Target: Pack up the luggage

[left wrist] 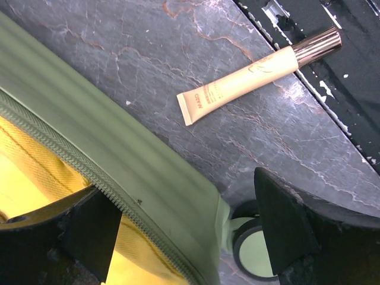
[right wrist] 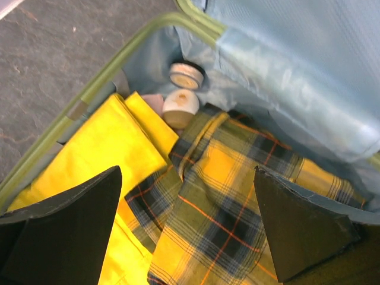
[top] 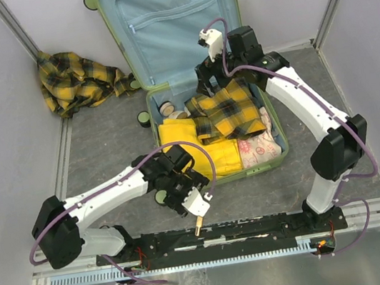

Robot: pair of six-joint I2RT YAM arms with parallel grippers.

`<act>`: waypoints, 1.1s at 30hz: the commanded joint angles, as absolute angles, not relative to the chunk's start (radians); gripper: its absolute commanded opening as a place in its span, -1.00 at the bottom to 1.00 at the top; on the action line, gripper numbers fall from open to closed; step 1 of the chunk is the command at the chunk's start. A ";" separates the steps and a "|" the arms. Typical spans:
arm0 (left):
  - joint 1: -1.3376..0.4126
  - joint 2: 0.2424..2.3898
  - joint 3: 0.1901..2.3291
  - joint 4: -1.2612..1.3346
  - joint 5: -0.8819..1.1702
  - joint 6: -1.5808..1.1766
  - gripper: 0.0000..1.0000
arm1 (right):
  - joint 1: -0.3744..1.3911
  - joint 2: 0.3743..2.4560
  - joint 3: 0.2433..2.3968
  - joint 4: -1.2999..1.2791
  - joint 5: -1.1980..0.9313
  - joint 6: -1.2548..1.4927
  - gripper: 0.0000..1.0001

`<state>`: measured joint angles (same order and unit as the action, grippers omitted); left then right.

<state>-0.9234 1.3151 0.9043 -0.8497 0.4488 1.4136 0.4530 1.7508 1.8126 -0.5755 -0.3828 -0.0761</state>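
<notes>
The right claw [right wrist: 189, 178] hangs released, jaws spread wide and empty, directly over a crumpled plaid shirt [right wrist: 219, 196] inside the luggage [left wrist: 136, 172]. Beside one finger lies a folded yellow cloth [right wrist: 113, 142]. Farther ahead, two small jars [right wrist: 181, 104] sit in the corner under the raised lid [top: 173, 36].

The left claw [left wrist: 185, 190] is likewise released and empty, straddling the green rim at the case's near corner, with a wheel [left wrist: 255, 258] just under one finger. Ahead of it a cream tube [left wrist: 249, 77] lies on the worktop [left wrist: 148, 47], apart from the case. A second plaid garment [top: 75, 77] lies to the left of the case, close to the raised lid.

The case lies open between both arms. Its ribbed shell looks stiff and smooth, probably too bulky to lift. The lid's rim seems the best place to pinch and swing it shut. The loose clothes will flop and drag. The tube is light and may roll, so grip it across its body.
</notes>
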 commanded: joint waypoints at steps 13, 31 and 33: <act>-0.919 1.159 1.049 -1.120 0.548 1.448 0.85 | 0.386 1.625 1.702 -0.586 -0.457 -0.046 0.99; -1.203 1.481 0.984 -0.953 0.368 1.633 0.50 | 0.258 1.504 1.620 -0.562 -0.485 0.010 0.98; -1.203 1.493 0.944 -0.889 0.346 1.643 0.46 | 0.244 1.492 1.604 -0.560 -0.489 0.015 0.98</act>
<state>-1.2003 1.4773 1.0012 -1.0103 0.4129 1.5505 0.2699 1.5436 1.6302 -0.6003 -0.4606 -0.0113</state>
